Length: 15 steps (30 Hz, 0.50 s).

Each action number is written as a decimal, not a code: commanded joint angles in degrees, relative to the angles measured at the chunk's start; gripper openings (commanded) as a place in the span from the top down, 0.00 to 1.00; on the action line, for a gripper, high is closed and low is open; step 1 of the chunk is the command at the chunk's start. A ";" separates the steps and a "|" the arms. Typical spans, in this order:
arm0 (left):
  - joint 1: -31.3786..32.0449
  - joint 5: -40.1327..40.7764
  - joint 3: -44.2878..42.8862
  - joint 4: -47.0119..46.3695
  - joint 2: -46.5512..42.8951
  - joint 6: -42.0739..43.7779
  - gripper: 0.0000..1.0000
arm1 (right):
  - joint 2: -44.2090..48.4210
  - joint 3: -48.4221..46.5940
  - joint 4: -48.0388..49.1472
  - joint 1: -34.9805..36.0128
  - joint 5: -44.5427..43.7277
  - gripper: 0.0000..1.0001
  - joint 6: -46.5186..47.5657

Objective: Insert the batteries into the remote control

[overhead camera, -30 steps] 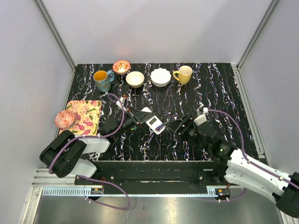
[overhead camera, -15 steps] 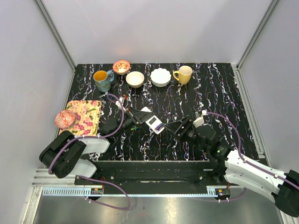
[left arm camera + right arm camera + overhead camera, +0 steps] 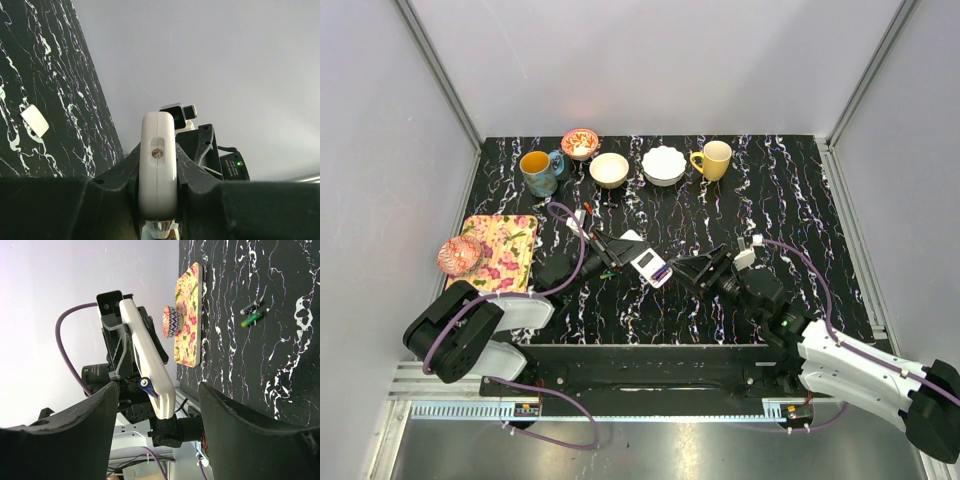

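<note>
Remote control (image 3: 158, 165) edge-on, buttons unseen

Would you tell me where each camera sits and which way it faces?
Top: above and behind, looking down at the table; left arm and right arm show.
Left wrist: looks along the left tool, shut on the remote control.
Right wrist: looks out through the open right tool at that remote control.
Shared: all show it.

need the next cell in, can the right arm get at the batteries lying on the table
Probably, but tight: the batteries lie bare on the table and the right fingers are open and empty. The remote control, held in the left fingers, hangs in between.
</note>
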<state>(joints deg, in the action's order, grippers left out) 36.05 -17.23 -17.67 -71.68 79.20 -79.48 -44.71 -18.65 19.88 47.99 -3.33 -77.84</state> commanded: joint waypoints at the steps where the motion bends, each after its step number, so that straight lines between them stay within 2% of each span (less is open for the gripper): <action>1: -0.28 1.50 0.09 -23.77 -1.77 0.47 1.00 | 0.23 0.20 3.50 -0.88 0.26 0.30 -1.08; 15: -0.28 1.94 -0.26 -23.68 -2.29 0.56 1.00 | -4.69 0.20 6.75 -1.23 3.16 0.34 -3.19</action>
<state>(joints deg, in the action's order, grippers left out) 36.05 -16.99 -17.45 -71.68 79.07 -79.37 -49.06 -18.15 22.72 47.29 -1.43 -80.05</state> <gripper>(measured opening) 0.260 0.665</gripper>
